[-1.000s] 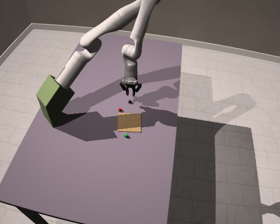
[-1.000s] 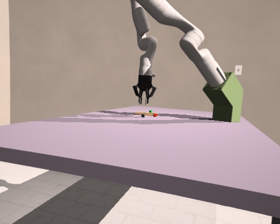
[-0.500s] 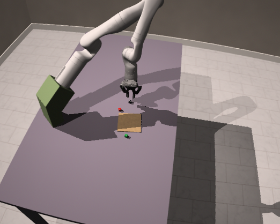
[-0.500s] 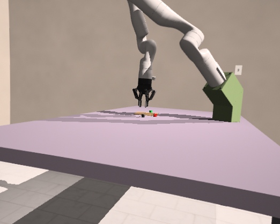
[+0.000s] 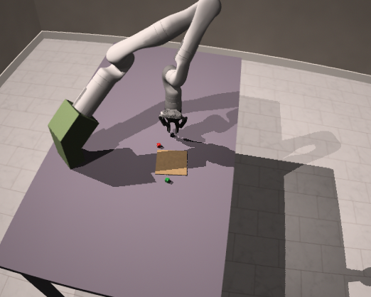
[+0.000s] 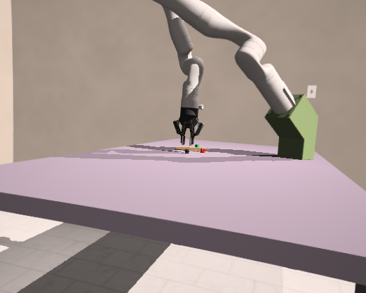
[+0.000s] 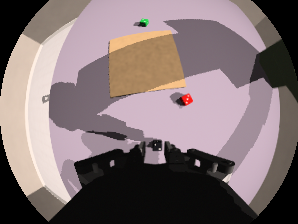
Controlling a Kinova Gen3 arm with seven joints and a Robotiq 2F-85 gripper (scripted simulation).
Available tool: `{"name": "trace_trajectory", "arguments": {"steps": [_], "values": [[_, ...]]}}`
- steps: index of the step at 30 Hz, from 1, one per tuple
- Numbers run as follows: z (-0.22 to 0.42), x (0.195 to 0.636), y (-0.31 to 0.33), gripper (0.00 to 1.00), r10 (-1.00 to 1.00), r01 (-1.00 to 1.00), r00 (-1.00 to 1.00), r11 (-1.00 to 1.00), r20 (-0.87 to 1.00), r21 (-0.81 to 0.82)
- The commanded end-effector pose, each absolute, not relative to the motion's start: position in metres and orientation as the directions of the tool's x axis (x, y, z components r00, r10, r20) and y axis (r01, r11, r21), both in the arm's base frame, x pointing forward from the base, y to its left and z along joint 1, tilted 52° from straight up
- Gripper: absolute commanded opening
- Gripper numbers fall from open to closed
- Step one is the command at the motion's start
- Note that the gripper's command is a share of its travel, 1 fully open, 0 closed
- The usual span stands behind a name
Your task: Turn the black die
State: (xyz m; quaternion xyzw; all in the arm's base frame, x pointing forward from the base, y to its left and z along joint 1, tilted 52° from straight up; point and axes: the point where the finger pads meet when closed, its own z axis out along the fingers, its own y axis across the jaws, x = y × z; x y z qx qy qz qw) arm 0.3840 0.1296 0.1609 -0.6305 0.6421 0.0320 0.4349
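Note:
The black die [image 5: 172, 135] lies on the table beyond the far edge of the tan mat [image 5: 171, 162], off the mat. It also shows in the exterior view [image 6: 186, 151] and, small, between the fingertips in the wrist view [image 7: 154, 143]. My gripper [image 5: 173, 128] [image 6: 188, 141] hangs straight down just above it, fingers partly open with nothing between them. The red die [image 5: 158, 145] [image 7: 186, 99] sits on the table by the mat's far left corner. I cannot read the top numbers of the dice.
A green die [image 5: 168, 180] [image 7: 143, 23] lies on the table just off the mat's near edge. The arm's green base block [image 5: 71, 133] stands at the table's left side. The arm casts dark shadows across the mat.

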Motion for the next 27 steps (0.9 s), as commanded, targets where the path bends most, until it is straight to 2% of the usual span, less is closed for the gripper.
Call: {"name": "trace_trajectory", "arguments": {"steps": [1,27], "values": [[0.1577,0.3828,0.1357,0.31,-0.777,-0.843,0.178,0.196,-0.603,-0.501],[0.1549,0.385,0.1383,0.31,-0.777,-0.843,0.178,0.196,-0.603,-0.501]]}}
